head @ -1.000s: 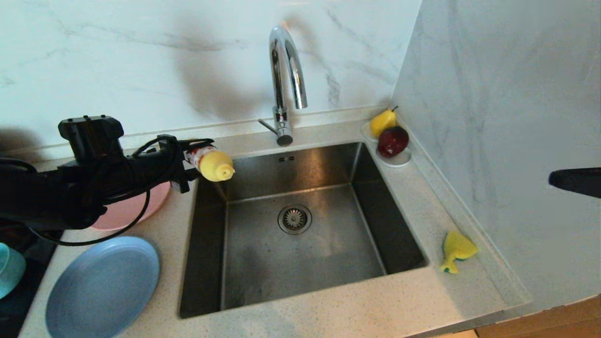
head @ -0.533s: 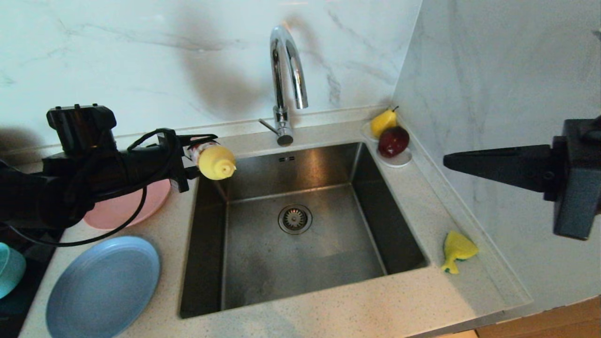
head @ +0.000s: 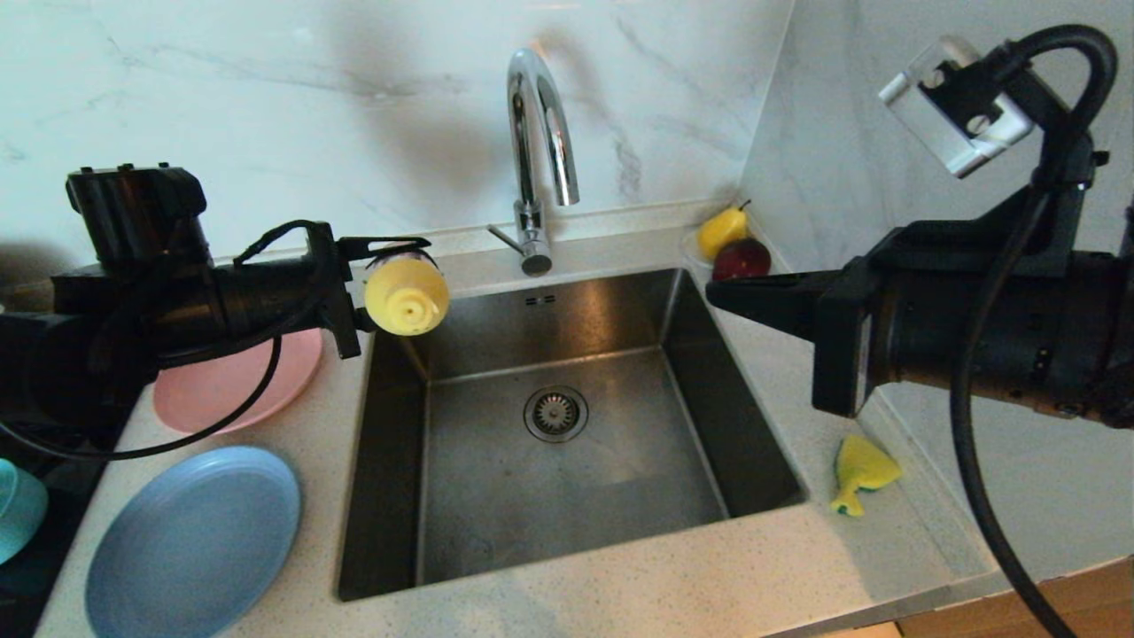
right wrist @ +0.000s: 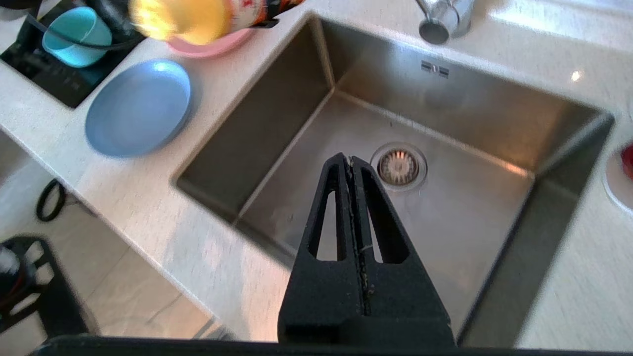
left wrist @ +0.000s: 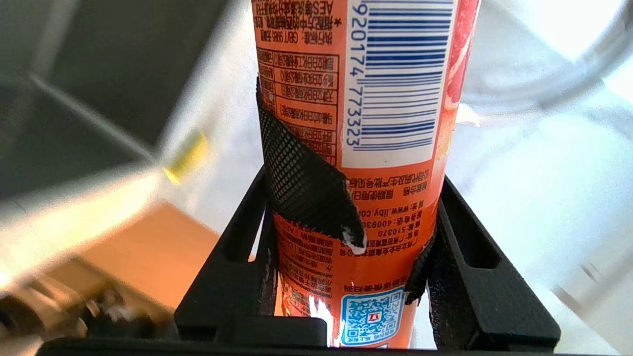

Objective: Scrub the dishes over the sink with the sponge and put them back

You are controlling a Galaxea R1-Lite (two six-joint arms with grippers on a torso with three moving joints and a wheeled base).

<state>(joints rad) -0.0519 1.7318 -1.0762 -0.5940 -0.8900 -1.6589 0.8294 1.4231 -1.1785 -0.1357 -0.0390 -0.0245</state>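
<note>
Firstly, the orange bottle (left wrist: 356, 148) is seen clamped between the two black fingers (left wrist: 474, 277) of the left gripper (head: 359, 297), which press on its lower body from both sides. The bottle is held nearly level, with its yellow cap (head: 406, 294) turned toward the sink (head: 567, 425) and placed above the sink's far left corner. The left arm is stretched level from the left side, above the pink plate (head: 235, 385).

The fingers of the right gripper (right wrist: 350, 163) are pressed together with nothing between them. From the head view the right gripper (head: 722, 297) is pointed level toward the left, over the right rim of the sink near its far right corner, and the thick black arm behind it is extended from the right side. In the right wrist view the fingertips are seen above the basin, near the round drain (right wrist: 398, 166).

The sponge (head: 859, 470) is left lying on the counter (head: 620, 594) beside the sink's right rim, close to the near right corner, apart from both grippers. The light-blue plate (head: 195, 540) is laid on the counter near its front left corner, just in front of the pink plate. The teal bowl (head: 18, 509) is partly seen at the left edge, on a dark surface. A pear (head: 722, 229) and a red fruit (head: 742, 259) are placed at the counter's far right corner, behind the tap (head: 536, 151) side.
</note>
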